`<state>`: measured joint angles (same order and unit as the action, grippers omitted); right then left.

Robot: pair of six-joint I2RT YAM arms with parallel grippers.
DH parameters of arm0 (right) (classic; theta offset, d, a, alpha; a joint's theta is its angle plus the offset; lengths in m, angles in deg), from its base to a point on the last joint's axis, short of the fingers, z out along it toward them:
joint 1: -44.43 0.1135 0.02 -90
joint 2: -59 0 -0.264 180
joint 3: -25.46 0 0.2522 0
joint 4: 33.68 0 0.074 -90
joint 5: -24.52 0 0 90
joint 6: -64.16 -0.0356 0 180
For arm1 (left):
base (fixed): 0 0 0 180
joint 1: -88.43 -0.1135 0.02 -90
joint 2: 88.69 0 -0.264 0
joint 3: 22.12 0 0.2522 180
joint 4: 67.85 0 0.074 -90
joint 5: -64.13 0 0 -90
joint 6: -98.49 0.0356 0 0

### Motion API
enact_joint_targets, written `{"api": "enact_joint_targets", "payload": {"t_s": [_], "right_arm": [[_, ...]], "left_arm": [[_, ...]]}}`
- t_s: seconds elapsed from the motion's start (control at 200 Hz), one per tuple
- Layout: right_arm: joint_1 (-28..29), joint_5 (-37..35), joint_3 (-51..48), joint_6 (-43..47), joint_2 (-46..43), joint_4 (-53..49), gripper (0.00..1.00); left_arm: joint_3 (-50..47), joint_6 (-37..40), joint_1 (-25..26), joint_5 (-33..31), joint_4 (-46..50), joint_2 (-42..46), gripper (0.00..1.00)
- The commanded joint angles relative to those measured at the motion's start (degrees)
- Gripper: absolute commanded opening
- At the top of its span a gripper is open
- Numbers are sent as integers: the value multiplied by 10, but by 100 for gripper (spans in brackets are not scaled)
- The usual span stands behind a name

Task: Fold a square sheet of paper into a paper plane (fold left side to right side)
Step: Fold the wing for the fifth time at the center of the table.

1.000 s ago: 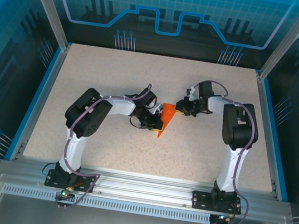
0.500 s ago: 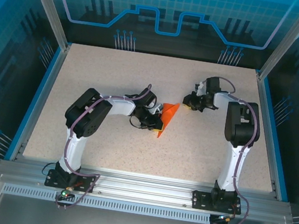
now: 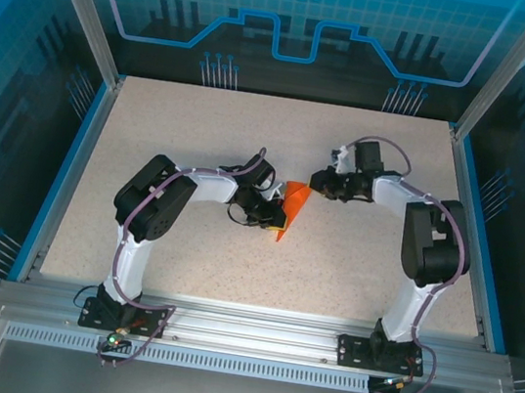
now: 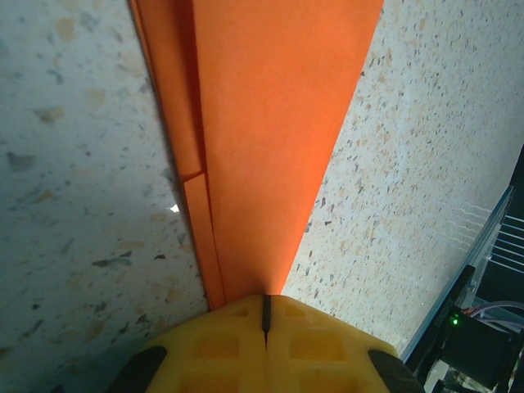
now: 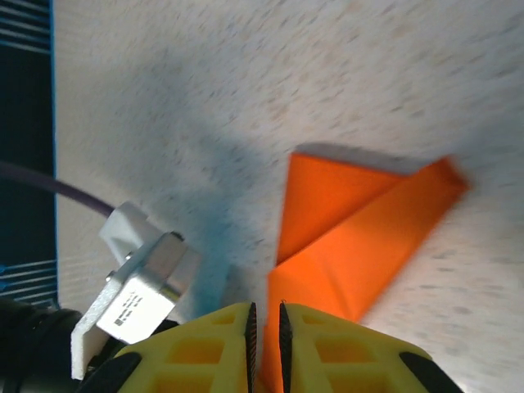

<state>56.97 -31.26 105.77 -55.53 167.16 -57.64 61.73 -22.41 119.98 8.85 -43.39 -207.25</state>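
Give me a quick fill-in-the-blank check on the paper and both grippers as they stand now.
1. The folded paper is coloured ___.
2. The gripper shut on the paper's narrower end belongs to the ___ arm.
3. The right gripper, near the paper's wider end, has pads coloured ___.
Missing words: orange; left; yellow.
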Motion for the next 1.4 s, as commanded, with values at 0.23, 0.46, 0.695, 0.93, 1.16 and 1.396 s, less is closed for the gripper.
{"api": "enact_joint_targets", "payload": {"t_s": [0.23, 0.46, 0.695, 0.93, 1.16, 1.396], "right_arm": [[51, 9, 41, -13, 82, -8, 18], [53, -30, 53, -4, 110, -51, 19], [53, -46, 45, -15, 123, -80, 18], [53, -43, 39, -18, 123, -75, 17], [53, -42, 38, -19, 126, -73, 17], [53, -42, 36, -15, 125, -75, 17]], "left_arm": [[-16, 15, -1, -22, 54, -5, 0], [-16, 16, -1, -20, 54, 3, 0], [-23, 4, -2, -2, 45, 48, 3], [-19, -16, 1, 30, 36, 85, 11], [4, -3, 19, 37, 75, 53, 16], [9, -1, 19, 23, 86, 30, 17]]}}
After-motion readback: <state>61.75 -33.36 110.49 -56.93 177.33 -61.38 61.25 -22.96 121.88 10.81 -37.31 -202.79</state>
